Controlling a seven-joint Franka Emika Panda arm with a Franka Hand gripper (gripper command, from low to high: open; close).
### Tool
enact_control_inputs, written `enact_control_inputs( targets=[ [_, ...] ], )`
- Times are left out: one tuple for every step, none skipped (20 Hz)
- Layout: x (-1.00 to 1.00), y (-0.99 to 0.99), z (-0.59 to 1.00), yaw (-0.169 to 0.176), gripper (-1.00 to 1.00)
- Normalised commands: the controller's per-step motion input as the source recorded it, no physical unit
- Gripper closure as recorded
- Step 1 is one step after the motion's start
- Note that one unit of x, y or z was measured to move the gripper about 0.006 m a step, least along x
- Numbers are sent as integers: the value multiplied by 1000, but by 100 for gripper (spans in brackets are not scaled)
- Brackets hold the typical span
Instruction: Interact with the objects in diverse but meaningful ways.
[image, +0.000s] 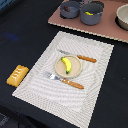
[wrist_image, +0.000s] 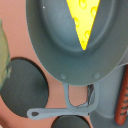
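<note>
Cheese wedge (wrist_image: 82, 22) lies inside a grey pot (wrist_image: 55, 45) on the pink counter (wrist_image: 17, 35); the hand is unseen, its jaw state unknown.

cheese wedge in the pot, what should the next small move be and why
Probably a straight descent toward the cheese wedge. The wrist view looks down into the grey pot, where the wedge lies alone on its floor, nothing covering it. The gripper itself is not in view, so its jaw state cannot be told; make sure it is open before going down. On the placemat, the banana already sits on the plate.
</note>
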Motion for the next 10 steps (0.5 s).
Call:
enact_control_inputs(
  targets=[
    [-174,-700,0,-105,-100],
    [-154,-743,0,-93,-100],
    [-157,-771,0,-84,-100],
    [-174,-797,-40,-75,-100],
    [-191,-809,-74,-72,-100],
    [-209,-820,-117,-66,-100],
    [-223,-831,-157,-62,-100],
    [-234,-837,-194,-61,-100],
    [-254,-837,-240,-62,-100],
    [-263,-849,-280,-62,-100]
  ],
)
